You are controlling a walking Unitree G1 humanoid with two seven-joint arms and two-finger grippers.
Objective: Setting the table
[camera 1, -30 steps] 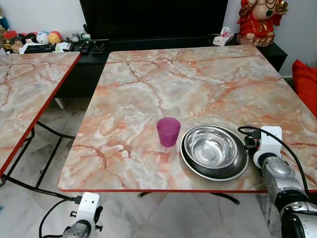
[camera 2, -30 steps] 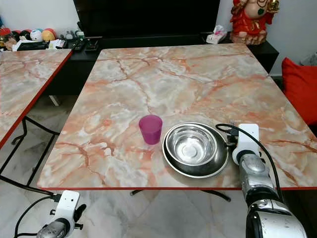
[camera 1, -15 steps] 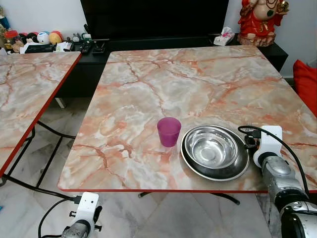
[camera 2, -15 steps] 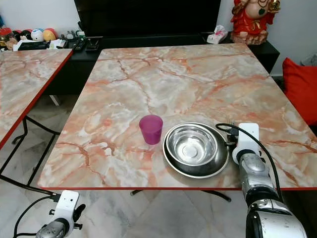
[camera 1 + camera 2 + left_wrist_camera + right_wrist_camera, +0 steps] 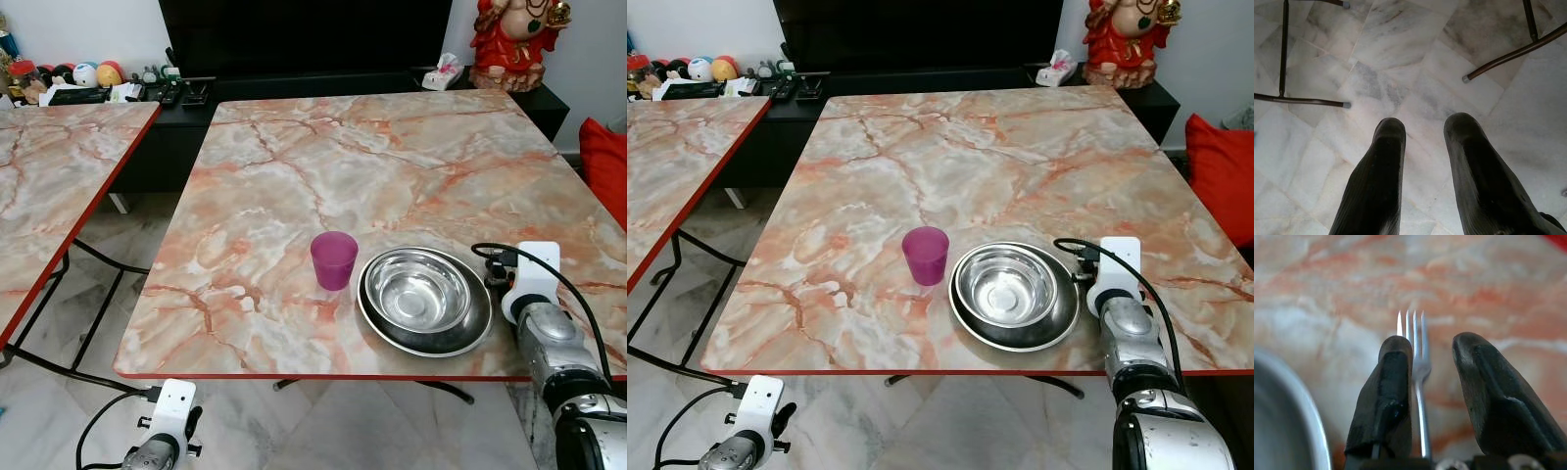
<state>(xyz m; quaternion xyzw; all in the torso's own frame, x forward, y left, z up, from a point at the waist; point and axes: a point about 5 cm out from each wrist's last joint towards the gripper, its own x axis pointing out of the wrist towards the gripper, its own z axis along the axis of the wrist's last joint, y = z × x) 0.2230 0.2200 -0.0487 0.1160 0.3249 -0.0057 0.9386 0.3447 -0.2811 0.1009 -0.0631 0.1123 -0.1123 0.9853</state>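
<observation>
Looking down my right gripper (image 5: 1432,387), I see its fingers spread apart over a fork (image 5: 1418,367) on the table (image 5: 392,166), beside the bowl (image 5: 424,299). Left gripper (image 5: 1425,166) hangs open.

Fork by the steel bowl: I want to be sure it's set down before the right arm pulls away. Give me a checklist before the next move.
1. Silver metal fork lies flat on the marble-patterned table: ok.
2. Right gripper open, gap beside the fork: ok.
3. Fork fully free of the gripper's fingers: cannot tell.
4. Fork sits beside the round steel bowl, not in it: ok.
5. Purple plastic cup upright, away from the right arm: ok.
6. Left gripper idle over the floor: ok.
</observation>
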